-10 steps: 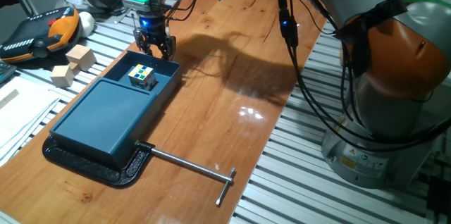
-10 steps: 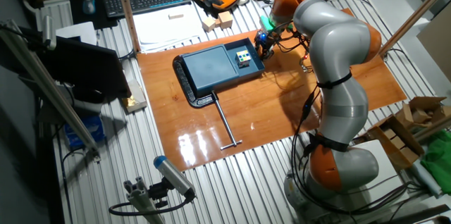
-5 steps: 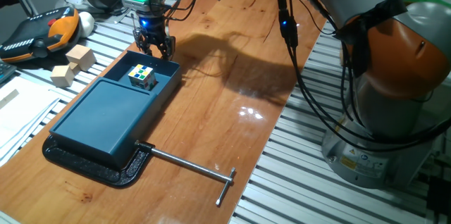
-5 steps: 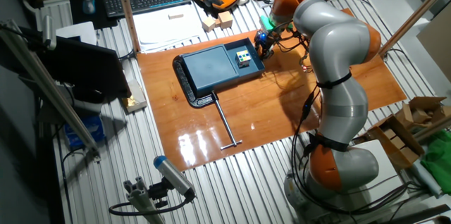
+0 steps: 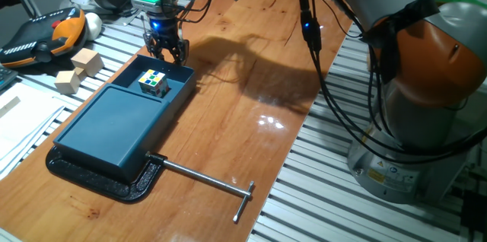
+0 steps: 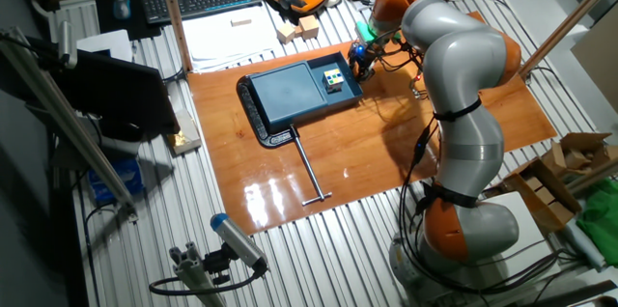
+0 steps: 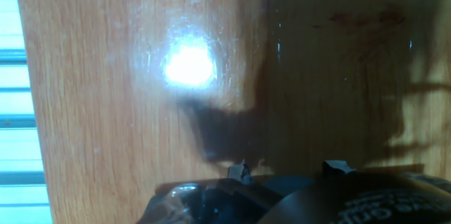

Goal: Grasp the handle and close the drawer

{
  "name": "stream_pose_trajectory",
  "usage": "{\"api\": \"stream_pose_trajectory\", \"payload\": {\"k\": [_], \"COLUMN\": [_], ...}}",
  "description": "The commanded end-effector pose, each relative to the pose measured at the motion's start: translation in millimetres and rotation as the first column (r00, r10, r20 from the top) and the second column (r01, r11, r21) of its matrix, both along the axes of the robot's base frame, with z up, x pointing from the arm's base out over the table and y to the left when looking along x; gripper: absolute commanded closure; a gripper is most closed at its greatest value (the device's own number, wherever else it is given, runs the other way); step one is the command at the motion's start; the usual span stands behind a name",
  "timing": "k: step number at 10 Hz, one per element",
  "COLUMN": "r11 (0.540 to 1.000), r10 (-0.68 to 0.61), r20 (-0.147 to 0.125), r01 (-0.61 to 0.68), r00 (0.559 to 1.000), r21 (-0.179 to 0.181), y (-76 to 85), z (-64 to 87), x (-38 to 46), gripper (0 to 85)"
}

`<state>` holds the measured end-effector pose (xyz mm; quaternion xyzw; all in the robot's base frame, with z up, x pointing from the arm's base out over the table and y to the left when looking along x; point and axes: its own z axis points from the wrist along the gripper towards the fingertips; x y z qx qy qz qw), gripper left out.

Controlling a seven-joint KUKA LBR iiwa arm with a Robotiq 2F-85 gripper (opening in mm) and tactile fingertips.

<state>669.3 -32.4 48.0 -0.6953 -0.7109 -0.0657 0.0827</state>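
The drawer [image 5: 173,84] is a dark teal tray pulled partly out of the flat teal box [image 5: 114,124]. A small multicoloured cube [image 5: 154,82] lies in it. The handle [image 5: 166,64] is the tray's far end wall. My gripper [image 5: 168,53] hangs just above and behind the handle, jaws apart, holding nothing. The other fixed view shows the gripper [image 6: 359,56] at the drawer's [image 6: 340,83] right end. In the hand view the fingertips [image 7: 238,170] stand apart over bare wood, with the gripper [image 7: 287,169] empty.
A black base plate [image 5: 99,183] lies under the box. A thin metal T-ended rod [image 5: 205,179] lies on the wood in front of it. Wooden blocks [image 5: 80,67] and an orange-black pendant [image 5: 46,33] sit to the left. Cables hang near the arm [image 5: 411,59].
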Motion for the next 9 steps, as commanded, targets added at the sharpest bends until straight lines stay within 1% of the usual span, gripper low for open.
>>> {"api": "stream_pose_trajectory", "payload": {"k": [1, 3, 4, 6, 8, 9], "r11": [1.000, 1.000, 1.000, 1.000, 1.000, 1.000], "r10": [0.000, -0.003, -0.001, 0.010, 0.019, 0.018], "r20": [0.000, -0.002, -0.003, -0.001, 0.001, 0.002], "r01": [0.000, 0.003, 0.001, -0.010, -0.019, -0.018], "r00": [1.000, 1.000, 1.000, 1.000, 1.000, 1.000], "r21": [0.000, 0.000, 0.000, 0.000, 0.001, 0.001], "y": [0.2, 0.6, 0.6, 0.7, 0.7, 0.7], "z": [-0.1, -0.4, -0.6, -0.6, 0.3, 1.2], "x": [0.0, -0.1, -0.1, -0.2, -0.8, -1.1], "gripper": [30.3, 32.0, 39.0, 58.0, 84.3, 84.3]}}
